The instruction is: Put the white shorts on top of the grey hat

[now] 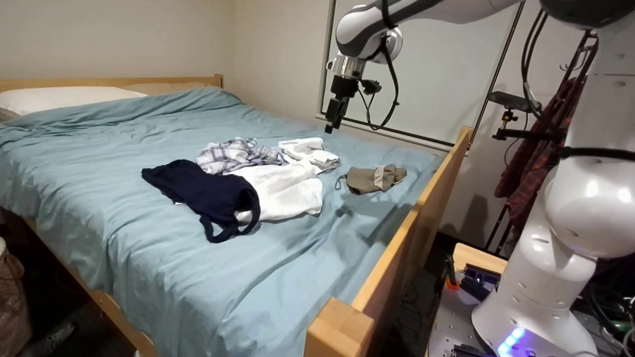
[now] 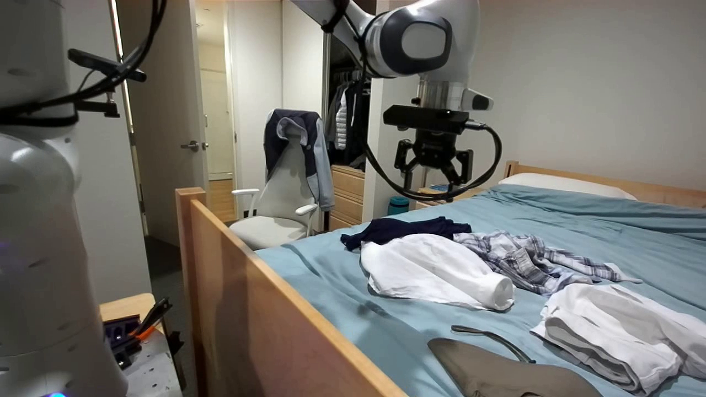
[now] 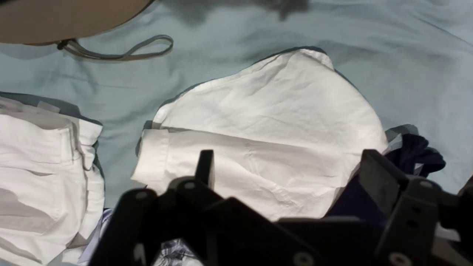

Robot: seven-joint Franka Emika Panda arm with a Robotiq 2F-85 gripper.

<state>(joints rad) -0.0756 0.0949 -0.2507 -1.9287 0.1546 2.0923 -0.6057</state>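
One pincer (image 3: 289,160), spread wide, hangs clear above rumpled white garment (image 3: 266,107).

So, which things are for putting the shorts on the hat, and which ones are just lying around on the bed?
For the job:
white shorts, folded up
grey-brown hat, the one with the cord
gripper, open and holding nothing

Just lying about:
navy garment with straps
other white garment
checked garment, all crumpled
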